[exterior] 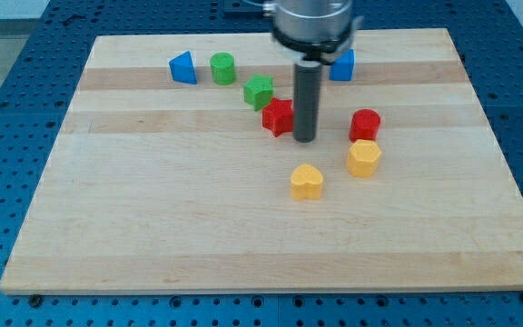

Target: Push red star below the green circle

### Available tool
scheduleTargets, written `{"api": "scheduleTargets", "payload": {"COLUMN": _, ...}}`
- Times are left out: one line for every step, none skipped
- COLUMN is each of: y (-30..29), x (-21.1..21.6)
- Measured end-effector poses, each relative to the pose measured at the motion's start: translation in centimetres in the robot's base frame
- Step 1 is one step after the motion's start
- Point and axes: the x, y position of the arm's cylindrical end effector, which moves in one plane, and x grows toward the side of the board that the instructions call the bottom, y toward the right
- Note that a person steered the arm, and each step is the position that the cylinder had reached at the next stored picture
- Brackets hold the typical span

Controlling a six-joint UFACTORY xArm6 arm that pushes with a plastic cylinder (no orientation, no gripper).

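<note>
Standing upright, the rod set my tip point(305, 139) just beside the red star point(278, 117), on its right; the green circle point(222, 68) lay well apart, up-left. No jaws showed.

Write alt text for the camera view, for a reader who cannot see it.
My tip touches the right side of the red star block on a wooden board. The green cylinder block sits toward the view's upper left; blue, green, red and yellow blocks lie scattered around.
</note>
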Motion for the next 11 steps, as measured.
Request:
{"api": "scheduleTargets", "payload": {"y": 4.0, "x": -0.5}}
{"api": "scheduleTargets", "payload": {"y": 4.3, "x": -1.3}}
{"api": "scheduleTargets", "payload": {"y": 3.3, "x": -2.0}}
{"api": "scheduleTargets", "payload": {"y": 0.3, "x": -2.0}}
{"api": "scheduleTargets", "payload": {"y": -2.7, "x": -2.0}}
{"api": "scheduleTargets", "payload": {"y": -5.5, "x": -2.1}}
{"api": "scheduleTargets", "payload": {"y": -8.0, "x": -2.2}}
{"api": "scheduleTargets", "payload": {"y": -10.1, "x": -2.7}}
{"api": "scheduleTargets", "payload": {"y": -12.0, "x": -3.2}}
{"api": "scheduleTargets", "payload": {"y": -13.6, "x": -3.2}}
{"api": "scheduleTargets", "payload": {"y": -14.3, "x": -3.3}}
